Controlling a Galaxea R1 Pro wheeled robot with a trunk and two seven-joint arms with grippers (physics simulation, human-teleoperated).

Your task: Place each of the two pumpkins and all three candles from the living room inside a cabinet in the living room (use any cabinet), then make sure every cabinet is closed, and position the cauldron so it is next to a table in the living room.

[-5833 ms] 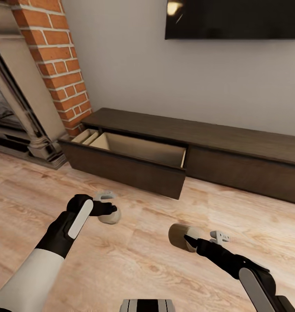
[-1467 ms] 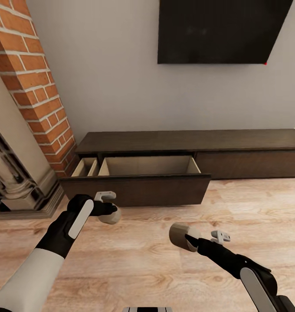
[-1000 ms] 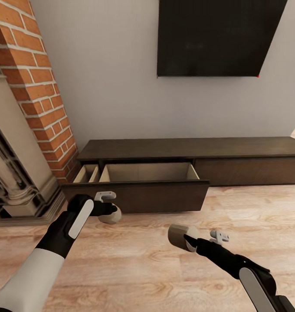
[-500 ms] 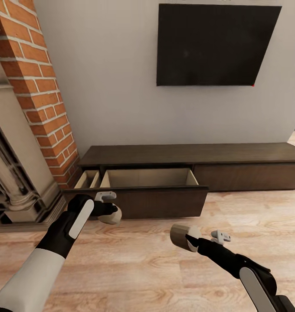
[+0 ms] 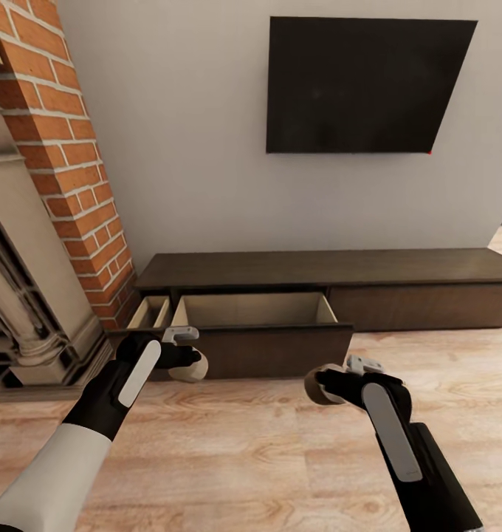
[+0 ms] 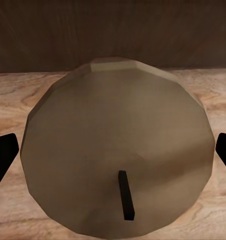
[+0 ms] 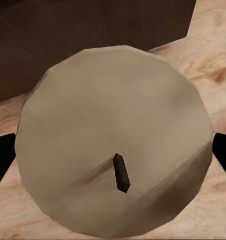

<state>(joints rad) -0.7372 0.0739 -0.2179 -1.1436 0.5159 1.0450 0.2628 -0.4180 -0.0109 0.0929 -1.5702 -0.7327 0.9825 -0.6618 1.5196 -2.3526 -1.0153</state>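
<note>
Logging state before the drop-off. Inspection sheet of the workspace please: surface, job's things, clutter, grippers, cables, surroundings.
Surface: light wood plank floor.
Job's things: cabinet against the wall, its left drawer pulled out, pale inside, nothing seen in it; one candle in the left gripper, another candle in the right gripper.
Clutter: nothing seen.
Grippers: left gripper shut on its candle, in front of the drawer's face; right gripper shut on its candle, above the floor.
Cables: nothing seen.
Surroundings: brick chimney, fireplace, wall TV.
</note>
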